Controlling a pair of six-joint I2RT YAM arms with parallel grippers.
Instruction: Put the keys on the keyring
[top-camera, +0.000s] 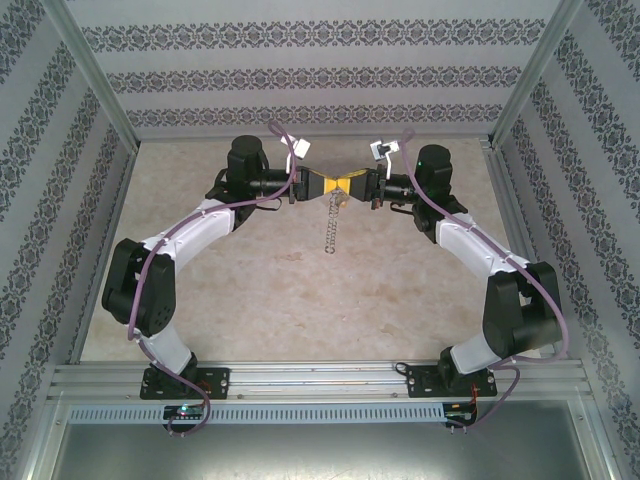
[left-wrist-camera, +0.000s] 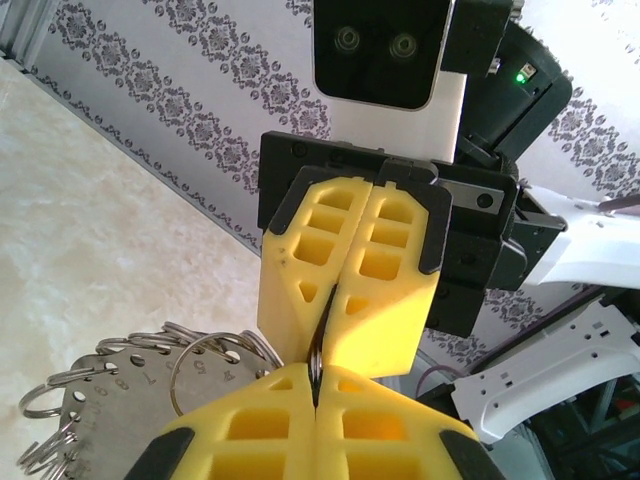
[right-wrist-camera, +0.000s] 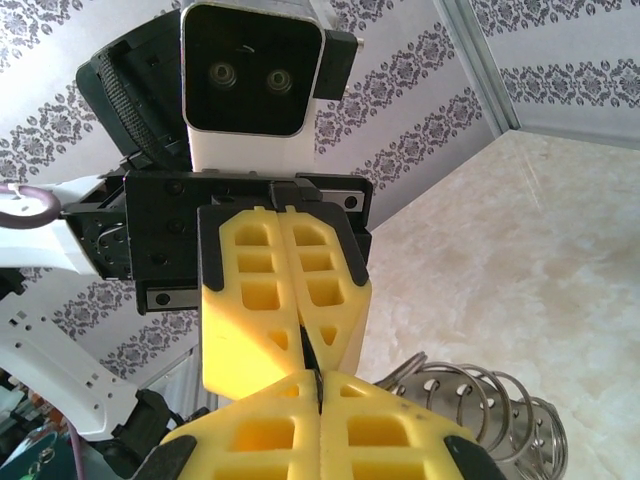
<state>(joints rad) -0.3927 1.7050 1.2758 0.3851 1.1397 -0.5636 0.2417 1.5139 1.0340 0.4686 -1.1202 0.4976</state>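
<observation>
Left gripper (left-wrist-camera: 315, 385), jaws fully closed, pinching thin dark hoop of keyring (top-camera: 331, 235). Right gripper (left-wrist-camera: 326, 318) tip-to-tip opposite, closed on same hoop. Silvery pieces (left-wrist-camera: 130, 395) dangle over table (top-camera: 250, 300). We cannot make out key. Risks, as we judge: opposed pulls twist hoop from shallow pinch, ring drops; dangling pieces snag fingers.
</observation>
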